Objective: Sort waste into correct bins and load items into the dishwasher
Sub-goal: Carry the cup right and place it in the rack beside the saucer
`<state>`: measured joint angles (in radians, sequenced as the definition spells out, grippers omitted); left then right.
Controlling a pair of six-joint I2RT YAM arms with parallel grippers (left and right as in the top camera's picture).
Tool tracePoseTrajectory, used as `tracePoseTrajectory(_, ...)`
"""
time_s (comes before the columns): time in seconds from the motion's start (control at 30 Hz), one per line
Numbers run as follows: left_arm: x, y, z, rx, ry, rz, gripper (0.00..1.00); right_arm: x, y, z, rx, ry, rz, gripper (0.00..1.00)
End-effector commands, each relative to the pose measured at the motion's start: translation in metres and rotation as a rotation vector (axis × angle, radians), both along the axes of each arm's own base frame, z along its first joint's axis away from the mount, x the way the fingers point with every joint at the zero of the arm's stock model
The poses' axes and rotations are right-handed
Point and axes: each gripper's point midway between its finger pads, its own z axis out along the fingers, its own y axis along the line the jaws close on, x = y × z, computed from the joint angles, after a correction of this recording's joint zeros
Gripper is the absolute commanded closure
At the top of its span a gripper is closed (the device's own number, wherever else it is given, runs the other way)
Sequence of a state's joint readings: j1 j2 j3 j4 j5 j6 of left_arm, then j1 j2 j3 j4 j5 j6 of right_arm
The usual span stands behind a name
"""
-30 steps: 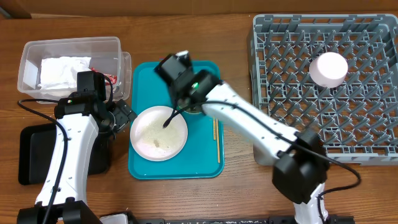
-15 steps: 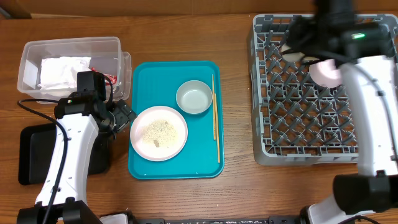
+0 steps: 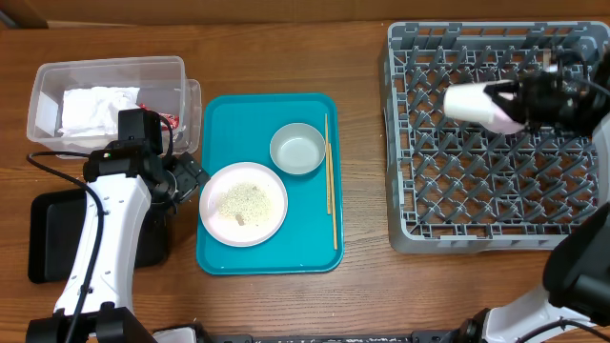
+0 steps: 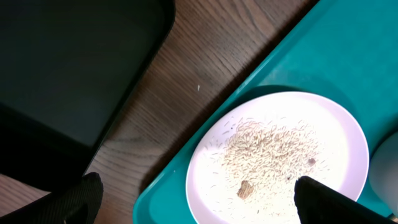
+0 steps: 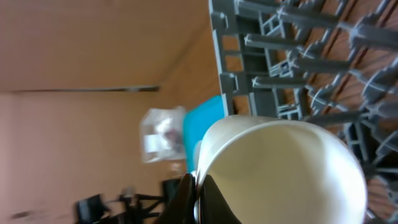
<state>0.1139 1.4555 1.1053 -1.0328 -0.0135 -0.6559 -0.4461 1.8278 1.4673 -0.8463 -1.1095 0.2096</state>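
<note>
peg-filled dish rack (image 3: pixel 463 238), chopsticks (image 3: pixel 329 162) just beside bowl (image 3: pixel 297 150)

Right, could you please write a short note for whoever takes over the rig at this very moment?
Left end effector: open, holding nothing, beside the plate of rice crumbs.
Right end effector: shut on the white cup, held sideways over the dish rack.
Done: napkin and red wrapper lie in the clear tub.
To do: seat the cup, bin the crumbs, load plate, bowl and chopsticks from the teal tray.
</note>
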Motion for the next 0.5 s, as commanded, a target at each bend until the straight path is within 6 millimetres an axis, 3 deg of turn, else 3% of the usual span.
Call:
tracePoseTrajectory(0.0,0.0,0.0,0.001,-0.007,-0.002,0.017,0.0,-0.017,0.006,0.003,0.2,-0.071,0.058,0.96)
tracePoseTrajectory(0.17,0.0,0.0,0.001,-0.007,-0.002,0.017,0.0,-0.023,0.0,-0.017,0.238,-0.045,0.038,0.96)
tracePoseTrajectory(0.3,0.0,0.0,0.001,-0.007,-0.002,0.017,0.0,-0.022,0.004,-0.004,0.297,-0.147,0.09,0.96)
tracePoseTrajectory(0.47,0.0,0.0,0.001,-0.007,-0.002,0.017,0.0,-0.018,0.005,-0.006,0.295,-0.116,0.081,0.96)
